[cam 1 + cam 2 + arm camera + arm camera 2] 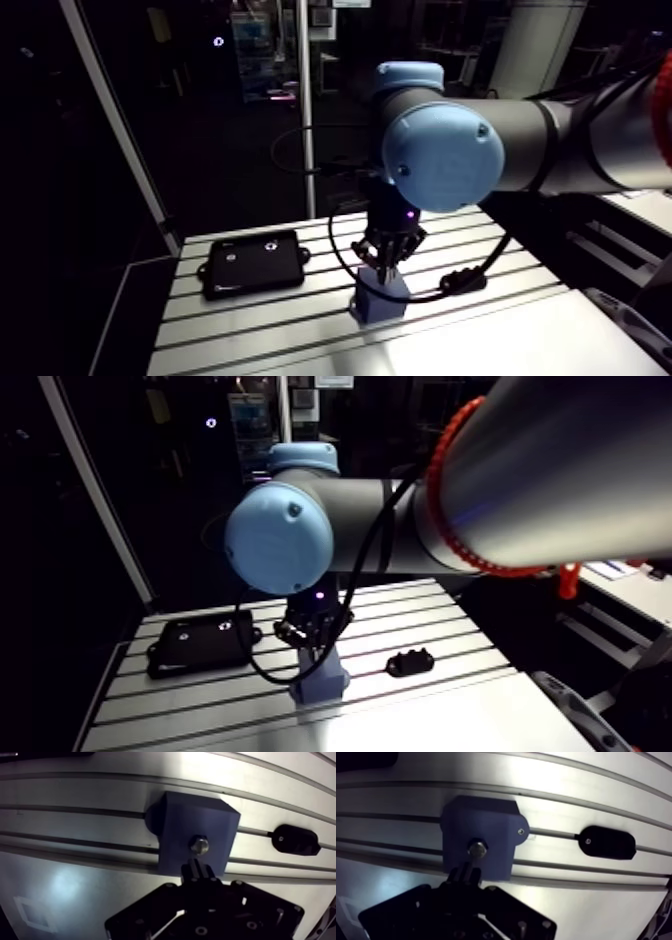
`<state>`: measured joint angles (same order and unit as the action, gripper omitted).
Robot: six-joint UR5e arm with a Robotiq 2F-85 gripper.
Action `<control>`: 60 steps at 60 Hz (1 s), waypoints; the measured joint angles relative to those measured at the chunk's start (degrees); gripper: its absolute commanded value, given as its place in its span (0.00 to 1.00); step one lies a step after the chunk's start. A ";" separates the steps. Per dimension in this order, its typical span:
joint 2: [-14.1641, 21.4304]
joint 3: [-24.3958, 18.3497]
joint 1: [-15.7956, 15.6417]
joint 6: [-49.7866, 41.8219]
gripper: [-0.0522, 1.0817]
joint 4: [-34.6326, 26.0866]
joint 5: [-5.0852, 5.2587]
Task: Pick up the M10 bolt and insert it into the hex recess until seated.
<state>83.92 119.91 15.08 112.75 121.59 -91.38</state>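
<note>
No legible text, brand or number in any view.

Black flat box on the tabletop: two pale dots on its lid and a small pale mark near one corner, too small to read as letters or a logo. Blue block and the bolt head in it: any stamp can't be made out. Small black part beside the block: one tiny light spot, not readable. Pale square patch on the tabletop: nothing legible on it.

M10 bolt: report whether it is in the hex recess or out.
In: the bolt head sits in the blue block's top, ahead of the claw. Seated depth: cannot tell.
</note>
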 measured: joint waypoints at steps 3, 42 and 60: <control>-0.02 0.12 -0.01 -0.12 1.00 0.11 0.00; -0.47 0.45 0.03 0.22 1.00 1.54 0.13; -0.85 0.39 0.04 0.60 1.00 2.62 0.18</control>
<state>83.08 120.31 15.12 113.35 124.21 -91.20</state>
